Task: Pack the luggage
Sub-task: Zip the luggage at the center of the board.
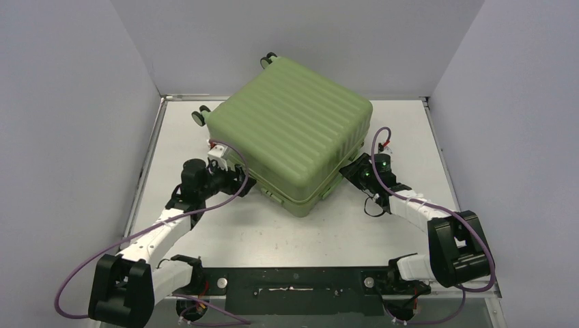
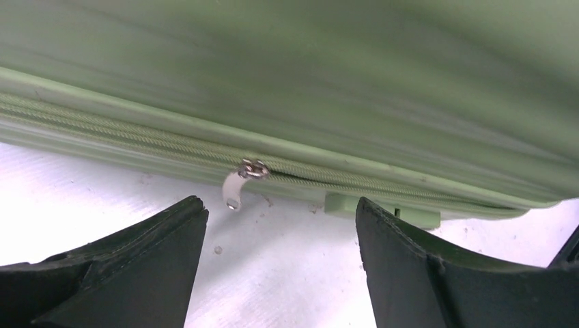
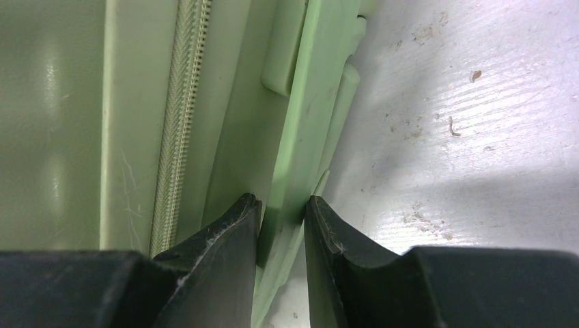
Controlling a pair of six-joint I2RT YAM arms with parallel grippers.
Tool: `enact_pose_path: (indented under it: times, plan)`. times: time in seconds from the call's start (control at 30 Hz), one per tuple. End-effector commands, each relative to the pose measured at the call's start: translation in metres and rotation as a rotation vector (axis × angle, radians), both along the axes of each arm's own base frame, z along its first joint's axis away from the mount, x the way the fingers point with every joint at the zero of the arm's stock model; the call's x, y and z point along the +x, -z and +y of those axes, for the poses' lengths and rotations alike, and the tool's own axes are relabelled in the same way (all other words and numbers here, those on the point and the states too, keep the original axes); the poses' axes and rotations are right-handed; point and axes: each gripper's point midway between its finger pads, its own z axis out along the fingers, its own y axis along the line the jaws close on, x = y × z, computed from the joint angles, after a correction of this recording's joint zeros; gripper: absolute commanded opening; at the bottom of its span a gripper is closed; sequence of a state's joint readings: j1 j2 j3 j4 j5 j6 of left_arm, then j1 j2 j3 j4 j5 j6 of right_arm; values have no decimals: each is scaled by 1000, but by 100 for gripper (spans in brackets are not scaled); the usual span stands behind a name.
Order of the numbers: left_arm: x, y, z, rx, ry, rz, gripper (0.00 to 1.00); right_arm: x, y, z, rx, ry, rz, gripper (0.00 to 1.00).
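The luggage (image 1: 293, 130) is a light-green ribbed hard-shell suitcase, lying closed and turned diagonally on the white table. Its black wheels (image 1: 200, 116) point to the back left. My left gripper (image 1: 247, 183) is open at the near-left side. In the left wrist view the silver zipper pull (image 2: 239, 183) hangs from the zip line just beyond my left fingertip (image 2: 191, 212). My right gripper (image 1: 348, 171) is at the near-right side, shut on the suitcase's green side handle (image 3: 300, 150). The lining and straps are hidden.
The white table (image 1: 273, 236) is walled by grey panels on the left, back and right. Purple cables loop off both arms. The black base plate (image 1: 293, 283) lies along the near edge.
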State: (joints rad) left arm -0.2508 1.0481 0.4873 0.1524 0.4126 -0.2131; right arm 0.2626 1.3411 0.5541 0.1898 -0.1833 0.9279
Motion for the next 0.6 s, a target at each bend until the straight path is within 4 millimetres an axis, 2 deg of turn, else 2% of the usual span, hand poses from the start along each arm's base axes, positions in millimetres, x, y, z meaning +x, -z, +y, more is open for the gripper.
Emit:
enact_pose_path:
  times: [0.0, 0.23, 0.33, 0.43, 0.5, 0.57]
  plan:
    - [24, -36, -4, -78, 21, -121, 76, -28, 8, 42, 49, -232, 36, 0]
    - [39, -39, -11, -117, 64, -174, 75, -32, 11, 42, 55, -249, 38, 0]
    - [36, -40, -18, -144, 110, -197, 74, -31, 10, 43, 57, -253, 33, 0]
    - [24, -48, -28, -206, 178, -220, 71, -30, 8, 43, 60, -255, 30, 0]
    - [12, -54, -35, -251, 227, -215, 65, -30, 8, 43, 62, -256, 28, 0]
    - [-1, -59, -39, -287, 252, -193, 51, -30, 9, 44, 64, -259, 29, 0]
